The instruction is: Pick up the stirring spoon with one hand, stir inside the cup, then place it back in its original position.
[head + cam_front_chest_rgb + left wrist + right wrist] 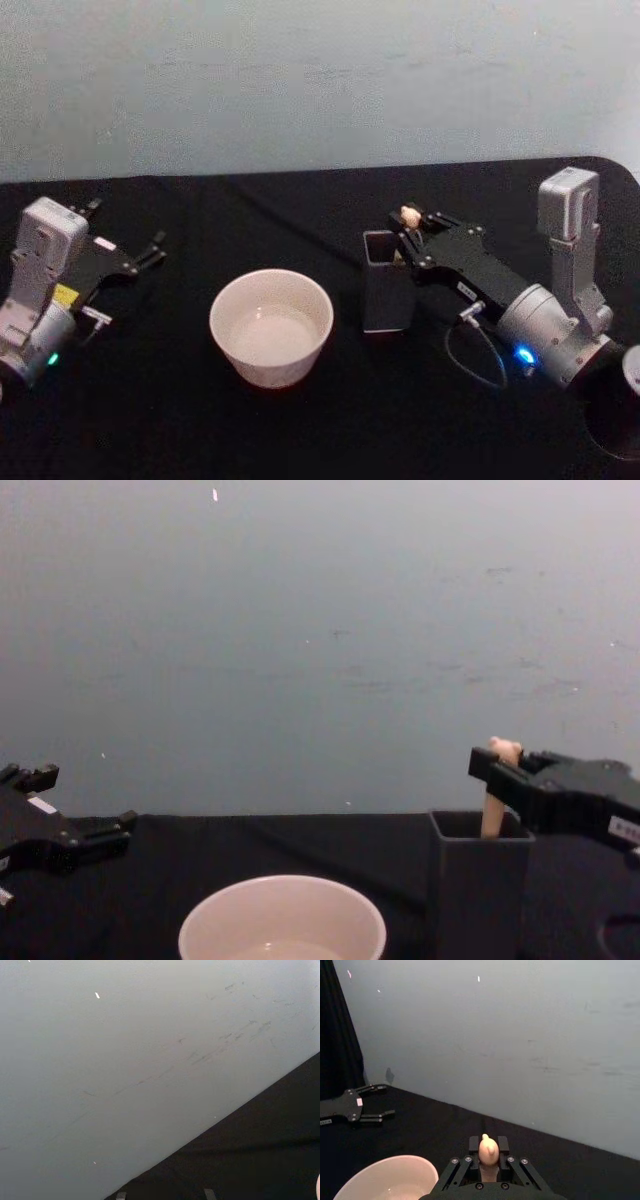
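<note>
Put-back step: right gripper (pixel 412 226) fingers pinched stirring spoon (pixel 497 780) standing in dark grey holder (pixel 384 290). Left gripper (pixel 150 250) parked, fingers spread. Next likely: open, release spoon.

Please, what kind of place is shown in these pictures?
Probably a robot test bench, not a home kitchen: a black table before a bare grey wall, holding a cup and a dark holder with a stirring spoon, which the right gripper grips.
</note>
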`<action>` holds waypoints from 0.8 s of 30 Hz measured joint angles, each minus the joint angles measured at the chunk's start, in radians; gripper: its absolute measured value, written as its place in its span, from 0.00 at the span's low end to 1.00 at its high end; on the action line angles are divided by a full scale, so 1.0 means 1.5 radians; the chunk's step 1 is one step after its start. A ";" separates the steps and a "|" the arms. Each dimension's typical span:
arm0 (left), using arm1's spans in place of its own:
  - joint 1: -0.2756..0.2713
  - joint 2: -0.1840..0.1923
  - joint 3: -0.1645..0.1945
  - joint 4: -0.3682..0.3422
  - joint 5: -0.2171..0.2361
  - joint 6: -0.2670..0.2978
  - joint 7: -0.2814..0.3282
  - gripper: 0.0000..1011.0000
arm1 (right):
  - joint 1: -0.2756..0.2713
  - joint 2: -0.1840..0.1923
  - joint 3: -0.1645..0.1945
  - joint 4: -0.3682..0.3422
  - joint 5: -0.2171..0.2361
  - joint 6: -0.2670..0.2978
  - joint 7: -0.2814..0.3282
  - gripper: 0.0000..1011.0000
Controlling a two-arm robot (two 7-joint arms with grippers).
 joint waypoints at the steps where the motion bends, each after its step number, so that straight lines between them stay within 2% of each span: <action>1: 0.000 0.000 0.000 0.000 0.000 0.000 0.000 0.99 | 0.000 -0.001 0.000 0.001 -0.001 0.001 0.000 0.21; 9: 0.000 0.000 0.000 0.000 0.000 0.000 0.000 0.99 | 0.000 -0.005 -0.005 0.012 -0.014 0.006 -0.003 0.21; 20: 0.000 0.000 0.000 0.000 0.000 0.000 0.000 0.99 | 0.001 -0.005 -0.004 0.012 -0.013 0.006 -0.003 0.21; 24: 0.000 0.000 0.000 0.000 0.000 0.000 0.000 0.99 | 0.001 -0.005 -0.004 0.011 -0.012 0.006 -0.003 0.30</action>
